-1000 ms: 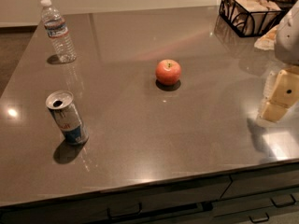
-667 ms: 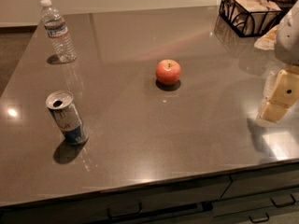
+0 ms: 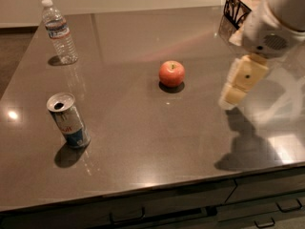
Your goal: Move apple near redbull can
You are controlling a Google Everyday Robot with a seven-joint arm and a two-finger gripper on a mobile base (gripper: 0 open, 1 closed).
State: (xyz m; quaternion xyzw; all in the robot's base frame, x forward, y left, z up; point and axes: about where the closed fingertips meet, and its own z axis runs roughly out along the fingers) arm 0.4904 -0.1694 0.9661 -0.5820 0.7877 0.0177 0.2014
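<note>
End effector [image 3: 233, 92]: cream-coloured, hanging from the pale arm [image 3: 274, 32] over the tabletop's [image 3: 143, 147] right part, tilted down and towards picture-left. Whether it is open or closed I cannot tell. The apple is not in it.
Apple [image 3: 171, 73]: the nearest thing, at picture-left of the end effector and slightly farther back, apart from it. It sits stem up on the tabletop with bare surface all round.
Basket [image 3: 240, 6]: dark wire, behind the end effector at the far right corner, out of the way.
Can [image 3: 69, 119]: well apart from the end effector, past the apple and nearer the front edge, upright with its open top showing.
Bottle [image 3: 59, 31]: clear plastic, farthest from the end effector, at the far left corner.
Step in hand: likely the reach to the apple; no grasp yet.
Doing it well: bring the end effector over the apple and come down from above, straddling its widest part. A round fruit will roll if nudged on one side, so both sides should meet it together.
Grip: firm enough to hold, gentle enough not to bruise.
Carry: lift clear of the tabletop, then cross towards the can, well away from the bottle.
Placement: set the apple down just beside the can on the side facing the end effector, leaving a gap.
Risk: the slim can would tip easily if the apple or the arm brushed it.
Progress: early; apple and can are well apart.
</note>
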